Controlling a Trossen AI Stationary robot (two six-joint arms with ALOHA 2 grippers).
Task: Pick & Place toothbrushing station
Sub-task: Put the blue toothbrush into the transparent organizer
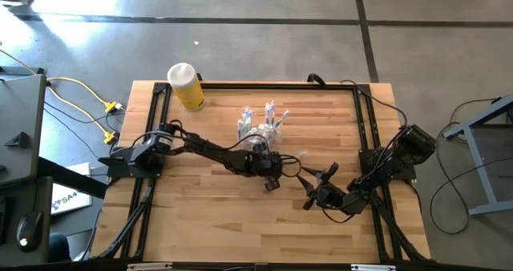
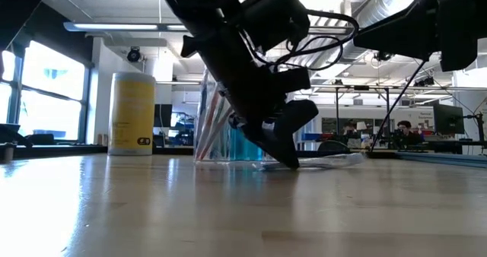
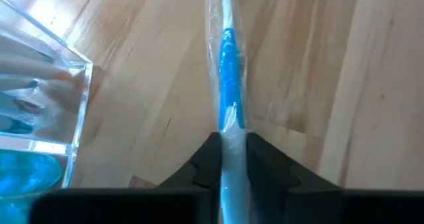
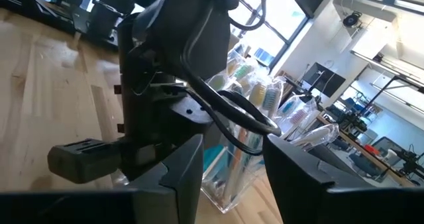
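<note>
Your left pincer (image 3: 232, 168) sits low at the centre of the high view, closed on a wrapped blue toothbrush (image 3: 230, 85) lying flat on the bench (image 1: 200, 215), just beside the clear holder cup (image 1: 258, 129) that already stands full of brushes. Lift straight up first so the wrapper clears the wood, then tip the brush upright before bringing it over the cup's rim. Your right pincer (image 4: 232, 177) waits lower right, fingers parted and empty.
</note>
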